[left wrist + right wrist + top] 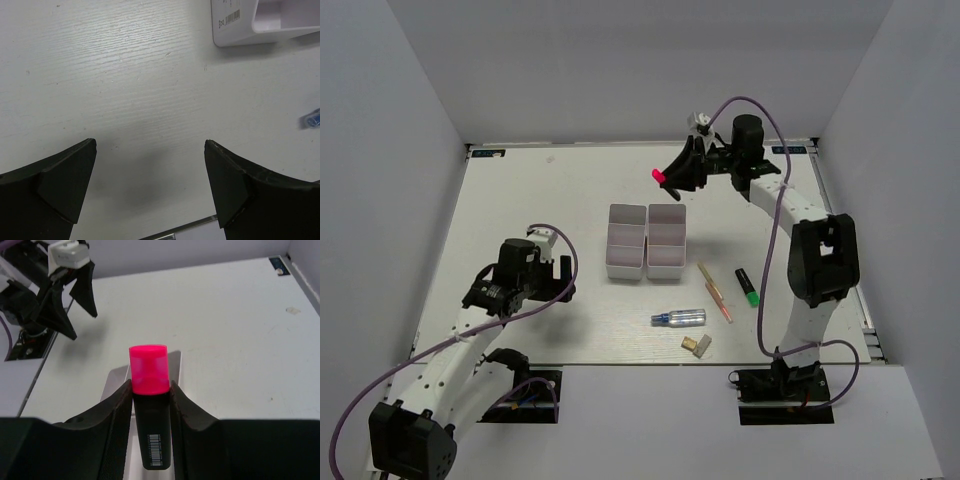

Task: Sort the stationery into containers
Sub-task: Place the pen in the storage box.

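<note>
The desk (pixel 540 200) is white with a fine wood-like grain. Two white three-compartment trays sit at its centre, the left tray (pixel 627 241) and the right tray (pixel 666 241) side by side with long walls touching, running 12 to 6 o'clock. At 4 o'clock from the trays lies a thin orange pen (pixel 714 292), slanted from 11 to 5. Just beside it, at its 3 o'clock, lies a green-capped black marker (pixel 747 286), cap toward 5. A clear bluish tube (pixel 680 318) lies at 5 o'clock from the trays, pointing 3 to 9. A tan block (pixel 697 345) rests near the tube's 5 o'clock.
</note>
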